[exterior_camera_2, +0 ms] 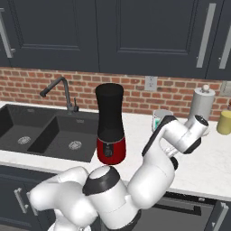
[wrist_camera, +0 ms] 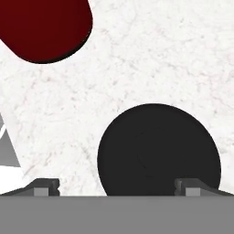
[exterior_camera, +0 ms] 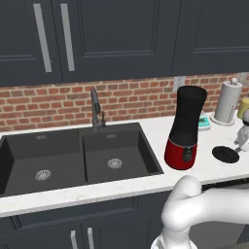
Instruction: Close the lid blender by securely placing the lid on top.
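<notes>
Left base view looks over a white marbled stone worktop set against a red brick backsplash, with dark panelled wall cabinets above and matching dark doors below. A black double-bowl sink is let into the worktop, and a dark gooseneck tap stands at its back rim. Right of the sink stands the tall blender with its black flaring jar on a glossy red rounded base, its top open. The flat round black lid lies flat on the worktop just to the blender's right, apart from it. Behind these, near the wall, are a white-grey paper towel roll on a stand and a small teal-and-white object just behind the blender; a grey wall socket sits in the brick above.

Right base view shows the same worktop from the other side: the blender stands upright at the sink's right edge, the tap is to its left, and the paper towel roll stands by the wall next to a yellow cup-like object. The white arm folds across the foreground and hides the worktop to the blender's right.

Hand view looks straight down on the veined white worktop. The lid lies off to the right, reaching under the right dark fingertip of the tool, which stands spread wide and holds nothing. The blender's red base shows at the upper left corner, well apart from the lid.
</notes>
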